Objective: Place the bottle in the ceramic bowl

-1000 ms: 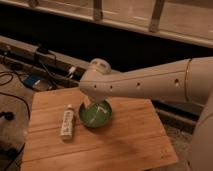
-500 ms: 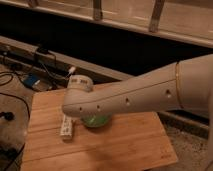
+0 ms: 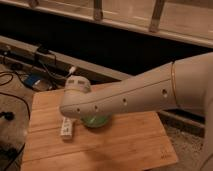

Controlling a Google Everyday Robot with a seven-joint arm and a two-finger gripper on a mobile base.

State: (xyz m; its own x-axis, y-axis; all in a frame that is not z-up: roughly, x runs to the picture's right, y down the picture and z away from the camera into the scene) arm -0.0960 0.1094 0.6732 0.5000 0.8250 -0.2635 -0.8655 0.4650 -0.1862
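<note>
One glossy green ceramic bowl (image 3: 96,120) sits on a wooden bench (image 3: 125,147), largely covered by the robot's white arm (image 3: 135,95); its contents cannot be seen. Dark cables (image 3: 12,80) trail over the floor at left, with a dark wall behind. The bottle (image 3: 66,128) lies flat just left of the bowl, its long axis running front to back. The gripper is hidden under the arm's rounded end over the bowl, jaws wide, holding nothing.

Slim white bottle (image 3: 66,128) lies flat on the wooden counter (image 3: 125,145), just left of the glossy green ceramic bowl (image 3: 97,121), seemingly not touching it; the bowl sits upright, mostly hidden under the arm, with the gripper out of sight behind it.
</note>
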